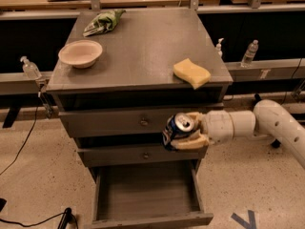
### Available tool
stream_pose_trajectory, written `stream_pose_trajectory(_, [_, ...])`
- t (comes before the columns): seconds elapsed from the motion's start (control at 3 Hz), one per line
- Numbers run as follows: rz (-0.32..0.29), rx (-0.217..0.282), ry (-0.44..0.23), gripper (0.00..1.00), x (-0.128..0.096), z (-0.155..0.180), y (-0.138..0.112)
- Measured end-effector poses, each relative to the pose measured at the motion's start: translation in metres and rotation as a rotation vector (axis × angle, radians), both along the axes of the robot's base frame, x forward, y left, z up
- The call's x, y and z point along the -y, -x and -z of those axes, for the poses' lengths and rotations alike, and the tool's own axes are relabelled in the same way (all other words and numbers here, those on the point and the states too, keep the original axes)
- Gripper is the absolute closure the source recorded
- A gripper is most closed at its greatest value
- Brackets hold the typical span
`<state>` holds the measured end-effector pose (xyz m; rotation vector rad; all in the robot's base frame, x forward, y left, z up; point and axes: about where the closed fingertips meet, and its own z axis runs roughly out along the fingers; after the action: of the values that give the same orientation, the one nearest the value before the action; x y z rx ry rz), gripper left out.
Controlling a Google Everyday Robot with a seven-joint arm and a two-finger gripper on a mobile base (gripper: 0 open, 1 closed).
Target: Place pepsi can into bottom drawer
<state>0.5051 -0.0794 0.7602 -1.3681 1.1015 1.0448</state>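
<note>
1. Hovering in front of the cabinet, the hand is clamping the pepsi can between its two tan fingers, one above and one below, so the can is riding tilted with its silver top showing.
2. The can is hanging in the air level with the two knobbed upper drawers, both closed, at about 1 o'clock from the middle of the bottom drawer.
3. That drawer is standing pulled out, and its grey tray is showing nothing inside, so it is looking ready to receive the can.
4. The arm is reaching in from 3 o'clock and running below the desk, which is keeping it clear of the yellow sponge sitting at the edge just above the hand, and of the bowl and green bag farther off toward 10 and 11 o'clock.
5. To my eye, the carry is nearing its end; what is remaining is lowering the can toward 6 o'clock into the tray before letting go.
</note>
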Motion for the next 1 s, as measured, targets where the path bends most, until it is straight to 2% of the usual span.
stream_pose_trajectory(0.33, [-0.113,-0.125,0.124,1.0,0.026,0.123,0.041])
stream_pose_trajectory(0.67, [-0.082,-0.213,0.202,1.0,0.044,0.182,0.057])
stream_pose_trajectory(1.0, [-0.072,-0.217,0.2,1.0,0.044,0.185,0.056])
